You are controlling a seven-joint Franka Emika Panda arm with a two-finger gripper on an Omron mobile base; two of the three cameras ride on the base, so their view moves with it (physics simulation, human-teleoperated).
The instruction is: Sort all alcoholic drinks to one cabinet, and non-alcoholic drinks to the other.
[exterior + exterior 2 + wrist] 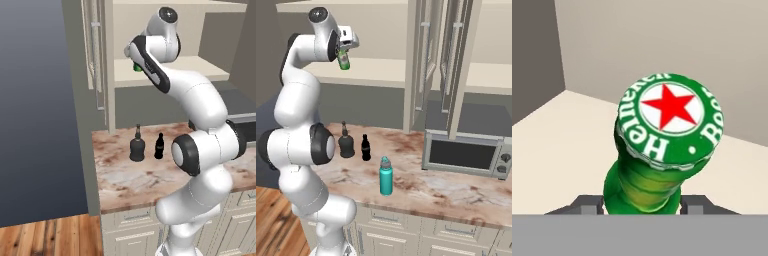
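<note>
The gripper [344,50] holds the green beer bottle [344,60] by its neck above the open cabinet shelf [376,70], near the shelf's front edge, with free space around it.

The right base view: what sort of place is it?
A kitchen, rendered: a marble-look counter with drawers below, open wall cabinets above, and a toaster oven on the counter.

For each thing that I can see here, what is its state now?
gripper: shut on the green beer bottle
green beer bottle: held up at the cabinet shelf
squat black bottle: upright on the counter
cola bottle: upright
teal bottle: upright, capped
cabinet doors: open
microwave: closed
</note>
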